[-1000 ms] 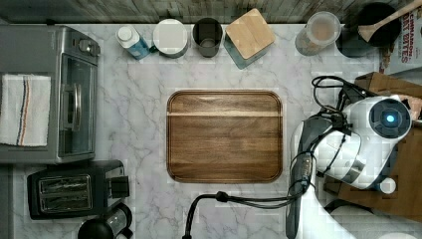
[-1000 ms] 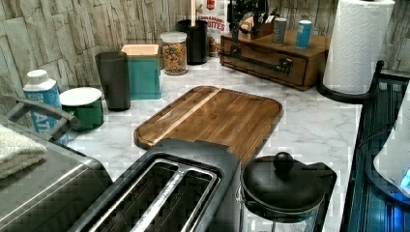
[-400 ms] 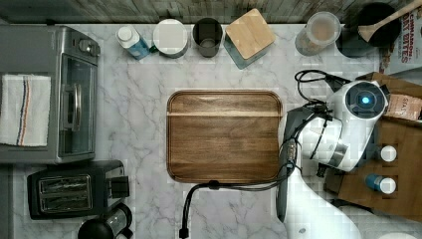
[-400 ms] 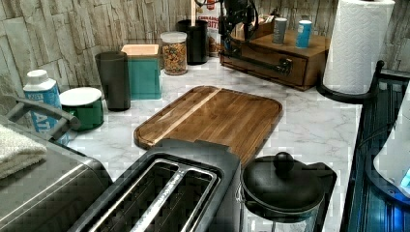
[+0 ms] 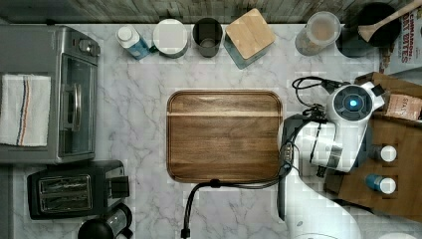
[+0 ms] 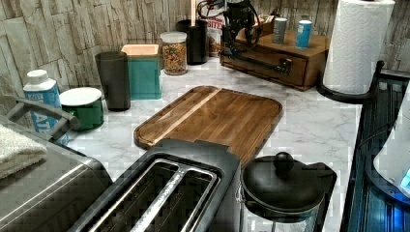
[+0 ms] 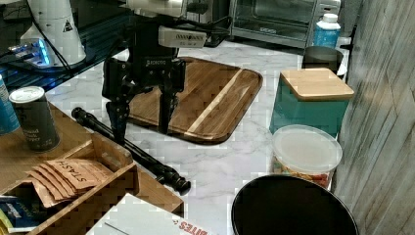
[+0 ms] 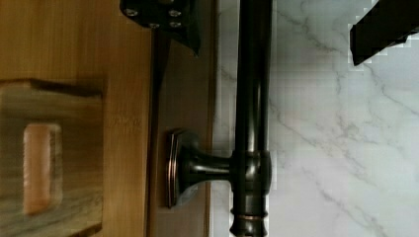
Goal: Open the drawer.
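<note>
the jaws of the gripper (image 7: 143, 128) hang wide open, gripping nothing, one finger either side of the black bar handle (image 7: 132, 149) on the drawer (image 6: 263, 62), above the marble worktop (image 7: 230, 156).

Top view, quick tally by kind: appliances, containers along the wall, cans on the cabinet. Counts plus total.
Appliances: 3 (toaster oven, toaster, coffee press)
Containers along the wall: 6 (bottle, tub, cup, box, jar, pot)
Cans on the cabinet: 2 (grey can, blue can)
Total: 11
</note>
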You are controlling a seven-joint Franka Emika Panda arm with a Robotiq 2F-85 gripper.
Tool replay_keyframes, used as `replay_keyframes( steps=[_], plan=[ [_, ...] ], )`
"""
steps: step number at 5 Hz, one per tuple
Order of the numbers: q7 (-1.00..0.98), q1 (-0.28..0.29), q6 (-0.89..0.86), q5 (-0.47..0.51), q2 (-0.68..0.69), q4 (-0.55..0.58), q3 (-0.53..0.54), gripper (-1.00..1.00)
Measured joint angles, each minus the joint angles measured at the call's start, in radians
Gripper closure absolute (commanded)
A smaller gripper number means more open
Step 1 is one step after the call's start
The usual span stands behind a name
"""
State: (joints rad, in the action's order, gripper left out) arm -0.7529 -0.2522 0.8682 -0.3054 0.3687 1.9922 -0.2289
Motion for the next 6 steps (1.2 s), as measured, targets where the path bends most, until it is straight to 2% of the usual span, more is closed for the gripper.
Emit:
replay_keyframes(
  steps=[1, 6],
  plan=[
    [0.000, 0.000, -0.009, 0.061, 0.010, 0.003, 0.000, -1.00],
    [0.000, -0.012, 0.108, 0.094, 0.071, 0.010, 0.006, -1.00]
  ],
)
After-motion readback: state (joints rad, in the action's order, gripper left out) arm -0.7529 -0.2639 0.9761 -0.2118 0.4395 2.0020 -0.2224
